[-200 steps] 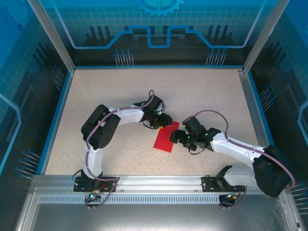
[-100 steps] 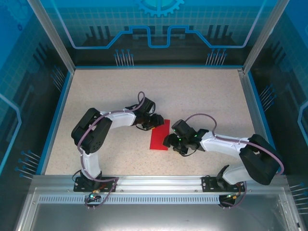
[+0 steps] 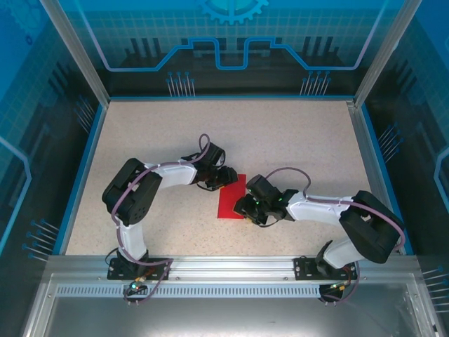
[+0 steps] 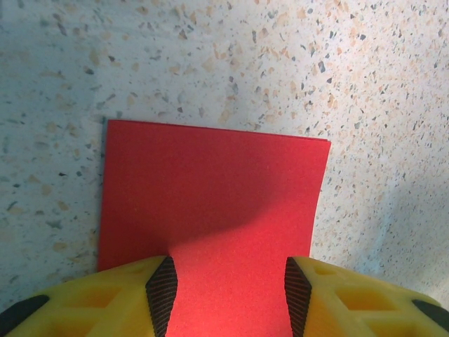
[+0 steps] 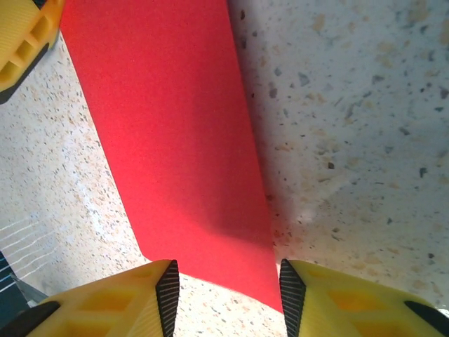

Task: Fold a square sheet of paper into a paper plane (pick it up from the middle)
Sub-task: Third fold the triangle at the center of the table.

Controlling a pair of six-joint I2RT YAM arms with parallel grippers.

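**A:** Judging by its outline, the thin bright red sheet of paper [image 3: 232, 196] has taken one fold. It lies as a narrow rectangle rather than a square, flat on the speckled beige table [image 3: 295, 133].

**B:** No plane yet, then?

**A:** None. I see no pointed nose, no slanted corner folds and no wings. I'd say most of the folding is still to do.

**B:** Where do the arms stand?

**A:** One at each short end of the paper. The left jaws are at the end farther from the arm bases, about half wide. Their yellow fingers [image 4: 105, 298] sit over the paper, and red shows flat between them. They pinch nothing.

**B:** And the right jaws?

**A:** At the paper's nearer end, parted to a middling gap. That end of the paper lies between the black pads [image 5: 167, 291], and nothing looks clamped there either.

**B:** What comes next?

**A:** Probably pressing a crease or turning a corner, though I cannot tell which.
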